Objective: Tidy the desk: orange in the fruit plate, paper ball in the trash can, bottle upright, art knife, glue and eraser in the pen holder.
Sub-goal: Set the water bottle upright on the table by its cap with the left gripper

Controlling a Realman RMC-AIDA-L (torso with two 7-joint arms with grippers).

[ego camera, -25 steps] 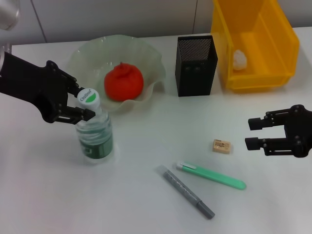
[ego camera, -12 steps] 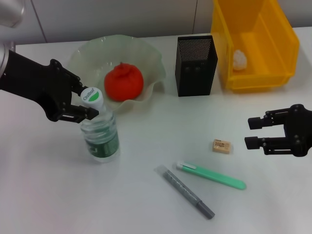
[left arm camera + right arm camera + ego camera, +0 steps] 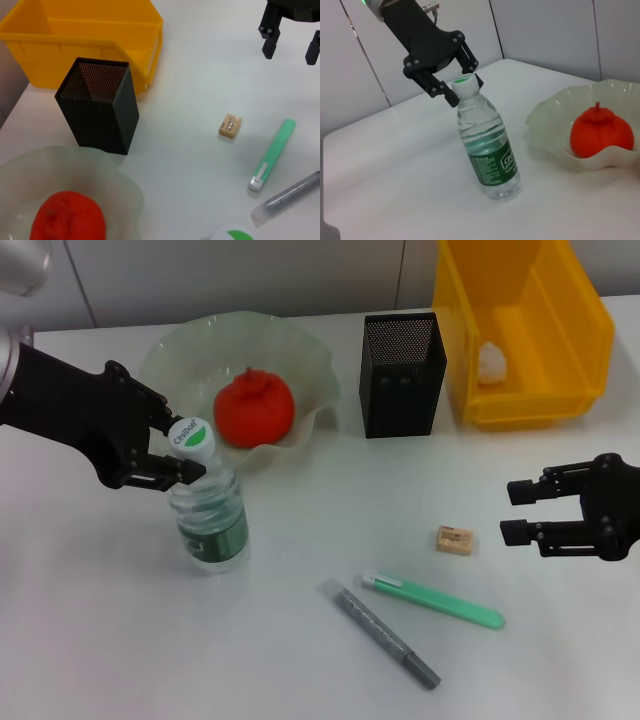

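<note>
So the bottle (image 3: 208,508) is nearly upright now on the table (image 3: 300,660), just in front of the fruit plate (image 3: 180,350). A second ago it leaned more and sat a bit further left. The left gripper (image 3: 182,449) is still clamped on the white cap, fingers tight around it. The orange (image 3: 254,408) sits in the plate. The right gripper (image 3: 512,510) hasn't moved, fingers spread and empty, near the eraser (image 3: 454,539).

Black mesh pen holder (image 3: 100,106) was seen between yellow bin (image 3: 85,37) and fruit plate (image 3: 75,170) holding the orange (image 3: 67,220). Eraser (image 3: 230,125), green art knife (image 3: 272,155), grey glue stick (image 3: 290,197) were laid apart. Right gripper (image 3: 291,42) was seen spread.
</note>
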